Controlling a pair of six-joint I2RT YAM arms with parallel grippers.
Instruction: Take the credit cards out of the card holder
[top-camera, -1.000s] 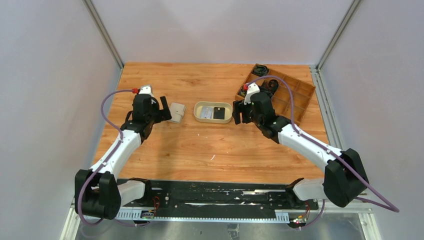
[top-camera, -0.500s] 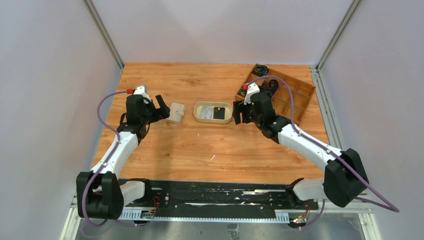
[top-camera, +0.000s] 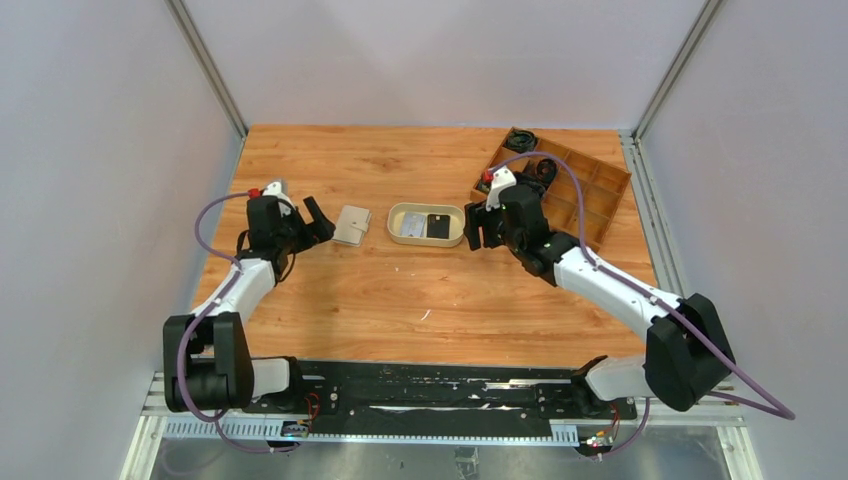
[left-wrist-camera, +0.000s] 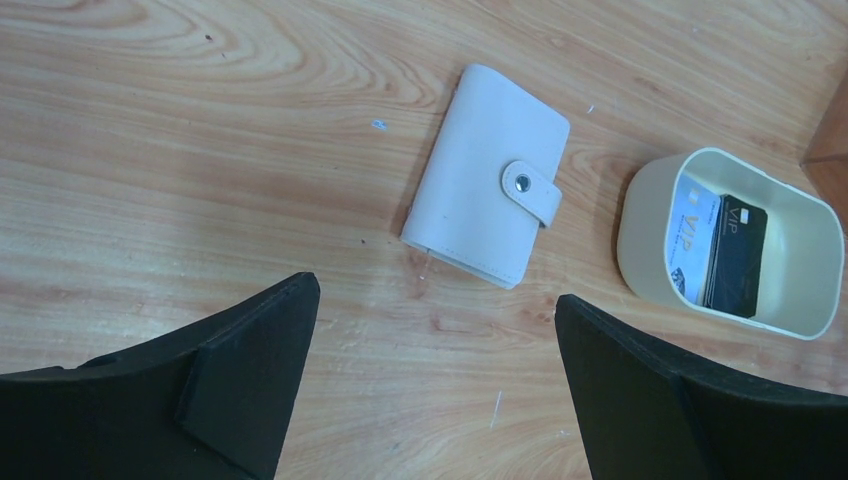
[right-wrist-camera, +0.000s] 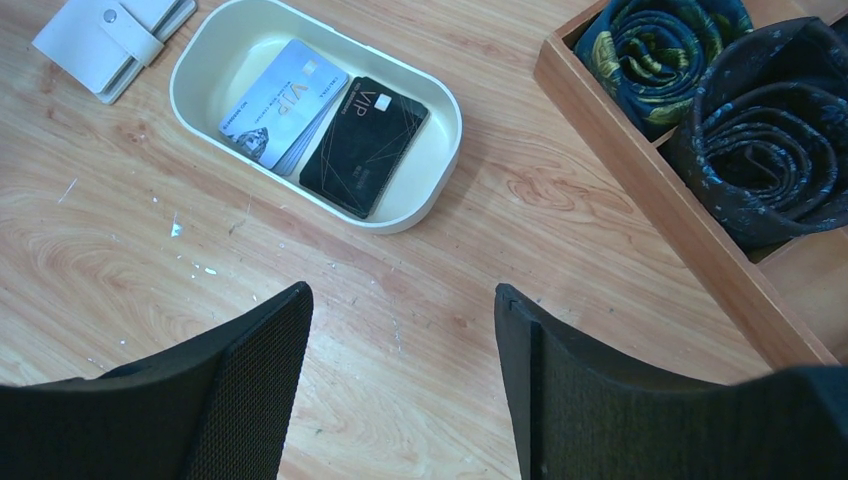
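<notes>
Overhead, close wrists; shared card holder (left-wrist-camera: 468, 195)

card holder (left-wrist-camera: 487, 190) — matt leather-look | table (left-wrist-camera: 200, 150) — grained wood | dish (left-wrist-camera: 640, 238): smooth plastic

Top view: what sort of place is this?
Probably a lab robot cell: plain grey walls box in a wooden table, two arms bolted to a rail, staged props like a wallet and card dish.

The card holder (left-wrist-camera: 478, 180) hides its pockets (it lies snapped shut).
</notes>
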